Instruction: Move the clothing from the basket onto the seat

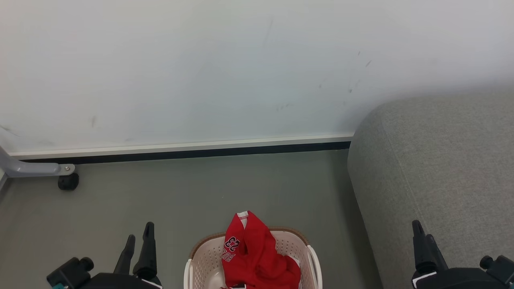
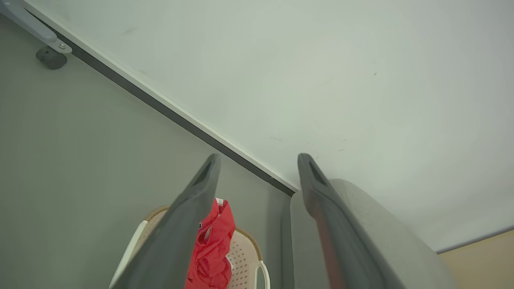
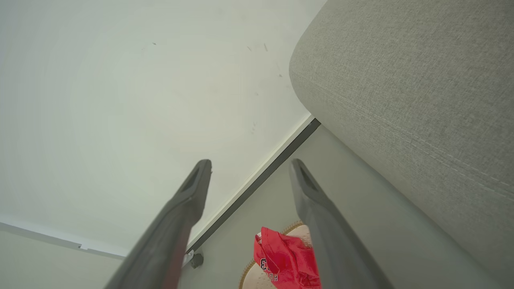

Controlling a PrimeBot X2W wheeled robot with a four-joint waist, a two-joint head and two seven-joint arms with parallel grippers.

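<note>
The clothing [image 1: 257, 253] is a crumpled red jersey, showing the number 23, piled up past the rim of the cream perforated basket [image 1: 200, 259] on the floor at the bottom centre. The grey woven seat [image 1: 441, 168] rises at the right, close beside the basket. My left gripper [image 1: 139, 231] stands open to the left of the basket with nothing in it. My right gripper [image 1: 422, 230] stands open in front of the seat's edge, also with nothing in it. The left wrist view looks past the open left gripper [image 2: 259, 158] at the clothing [image 2: 213, 241], basket [image 2: 245, 257] and seat [image 2: 381, 233]. In the right wrist view the open right gripper [image 3: 249, 163] frames the clothing [image 3: 285, 257], basket [image 3: 248, 279] and seat [image 3: 401, 80].
A pale wall with a white and black baseboard [image 1: 180, 149] runs behind the basket. A grey metal leg with a black caster [image 1: 67, 181] stands at the far left. Grey floor [image 1: 225, 188] lies between basket and wall.
</note>
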